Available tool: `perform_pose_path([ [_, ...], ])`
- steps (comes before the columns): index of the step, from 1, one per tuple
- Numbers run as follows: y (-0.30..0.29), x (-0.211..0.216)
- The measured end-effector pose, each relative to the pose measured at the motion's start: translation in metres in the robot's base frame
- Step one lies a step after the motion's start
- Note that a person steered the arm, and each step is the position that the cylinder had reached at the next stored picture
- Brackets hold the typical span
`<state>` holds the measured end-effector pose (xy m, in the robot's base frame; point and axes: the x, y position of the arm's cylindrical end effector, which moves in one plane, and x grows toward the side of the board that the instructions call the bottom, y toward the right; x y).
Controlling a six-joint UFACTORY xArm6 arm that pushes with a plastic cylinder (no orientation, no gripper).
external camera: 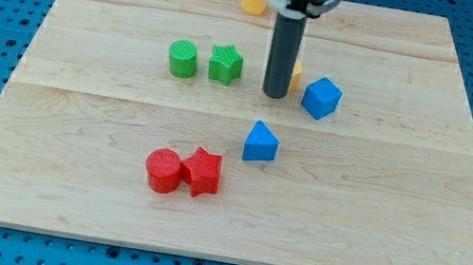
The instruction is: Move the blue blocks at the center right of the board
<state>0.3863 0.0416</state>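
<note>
A blue cube point(321, 98) lies right of the board's middle. A blue triangular block point(261, 143) lies below and left of it, near the middle. My tip point(275, 94) stands just left of the blue cube, with a small gap, and above the blue triangular block. A yellow block point(296, 73) is mostly hidden behind the rod; only its right edge shows.
A green cylinder point(182, 58) and a green star point(225, 63) lie left of the rod. A red cylinder point(163, 170) and a red star point(202, 171) touch each other at the lower middle. A yellow block point(254, 0) lies at the top edge of the wooden board point(394, 226).
</note>
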Motion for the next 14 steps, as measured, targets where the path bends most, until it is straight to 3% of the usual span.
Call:
perform_pose_path([
  [2, 0.014, -0.055],
  [3, 0.072, -0.069],
  [5, -0.037, -0.132],
  [6, -0.016, -0.116],
  [8, 0.088, -0.104],
  [12, 0.092, -0.104],
  [13, 0.121, -0.072],
  [14, 0.11, -0.047],
])
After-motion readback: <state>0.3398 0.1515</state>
